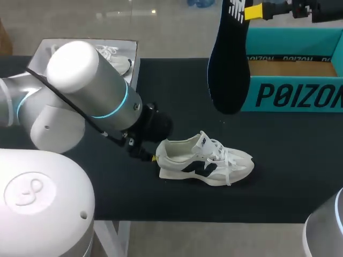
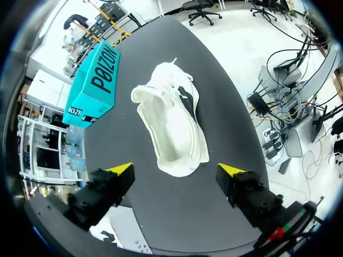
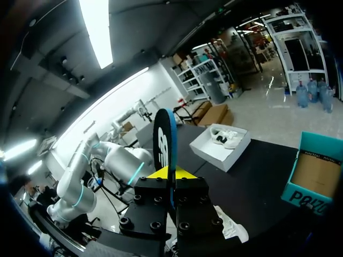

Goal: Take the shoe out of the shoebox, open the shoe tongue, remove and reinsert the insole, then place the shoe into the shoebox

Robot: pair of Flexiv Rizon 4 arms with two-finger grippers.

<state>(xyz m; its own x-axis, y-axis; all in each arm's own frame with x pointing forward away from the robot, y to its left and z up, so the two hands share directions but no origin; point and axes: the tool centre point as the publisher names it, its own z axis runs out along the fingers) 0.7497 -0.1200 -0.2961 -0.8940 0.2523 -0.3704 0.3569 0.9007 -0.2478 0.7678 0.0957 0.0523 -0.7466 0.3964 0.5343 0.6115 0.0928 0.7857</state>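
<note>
Head view is showing the right gripper clamping the insole, hanging upright by the shoebox; the shoe is lying on the table below, its long axis pointing heel-first at the left gripper, whose fingers are standing apart just beside the heel.

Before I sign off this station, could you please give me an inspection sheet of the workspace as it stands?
Surface: black table, holding the shoe and two boxes.
Job's things: white shoe upright on its sole, mid-table; dark insole hanging in the air; teal shoebox open at the far right, nothing visible inside.
Clutter: white box at the far left with a second shoe in it.
Grippers: left gripper open at the shoe's heel; right gripper shut on the insole.
Cables: nothing seen on the table.
Surroundings: nothing seen reaching over the table.
</note>
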